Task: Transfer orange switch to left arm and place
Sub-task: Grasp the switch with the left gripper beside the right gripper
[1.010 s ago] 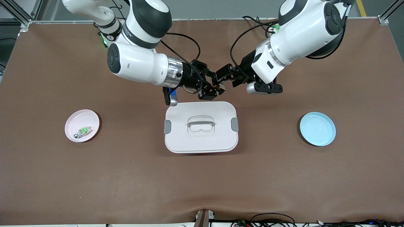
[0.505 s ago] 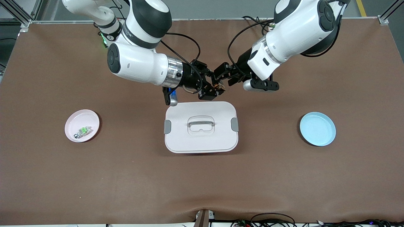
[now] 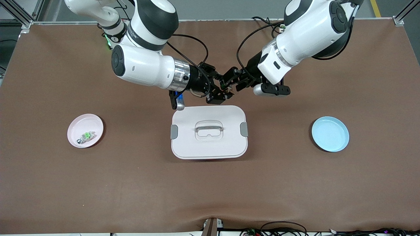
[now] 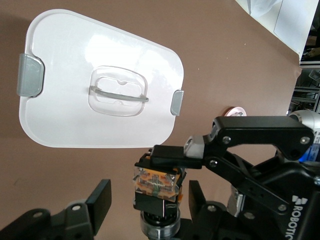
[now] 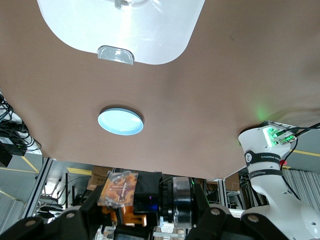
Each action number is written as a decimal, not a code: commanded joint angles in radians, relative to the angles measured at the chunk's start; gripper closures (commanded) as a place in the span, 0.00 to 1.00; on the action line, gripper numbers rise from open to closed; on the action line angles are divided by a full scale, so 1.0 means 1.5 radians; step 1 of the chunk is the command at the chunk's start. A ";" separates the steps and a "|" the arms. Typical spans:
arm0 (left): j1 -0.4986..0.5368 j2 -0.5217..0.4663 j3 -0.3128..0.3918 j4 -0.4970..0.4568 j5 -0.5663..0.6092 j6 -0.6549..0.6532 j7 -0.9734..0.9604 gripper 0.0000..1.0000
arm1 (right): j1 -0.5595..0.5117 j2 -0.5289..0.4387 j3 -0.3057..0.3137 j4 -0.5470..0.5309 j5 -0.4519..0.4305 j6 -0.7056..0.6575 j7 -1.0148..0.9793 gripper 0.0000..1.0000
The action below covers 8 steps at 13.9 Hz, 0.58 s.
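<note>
Orange switch point(image 4: 155, 187): you see a small black block with a clear orange cap, clamped in the right tool point(image 3: 220, 93) above the brown table point(image 3: 295, 170), just past the white box point(image 3: 209, 131). Your left tool point(image 3: 228, 82) straddles it with fingers point(image 4: 100, 202) apart, not gripping. Pink plate point(image 3: 85, 130) and blue plate point(image 3: 330, 134) sit at either end.

This looks like a robot lab. Two big white robot arms point(image 3: 144, 65) point(image 3: 305, 32) stand at a wide worktop point(image 3: 65, 183) with a brown cover. Metal frame bars point(image 3: 19, 13) sit at its corners. Loose wires point(image 3: 282, 227) hang along the edge. Under the worktop's edge, shelves with boxes point(image 5: 100, 175) show on a grey floor.
</note>
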 commanded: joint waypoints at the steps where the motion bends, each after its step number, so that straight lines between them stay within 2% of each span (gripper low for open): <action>1: -0.001 0.000 -0.005 -0.008 -0.016 0.016 0.012 0.32 | 0.008 0.001 -0.007 0.010 0.004 0.000 0.008 0.67; 3: -0.003 0.001 -0.006 -0.008 -0.016 0.021 0.012 0.33 | 0.008 0.001 -0.007 0.010 0.004 0.000 0.008 0.67; 5: -0.004 0.006 -0.007 -0.007 -0.016 0.024 0.012 0.40 | 0.008 0.001 -0.007 0.010 0.004 0.000 0.008 0.67; 8: -0.005 0.013 -0.007 -0.007 -0.016 0.025 0.011 0.60 | 0.008 0.001 -0.007 0.010 0.004 0.000 0.008 0.67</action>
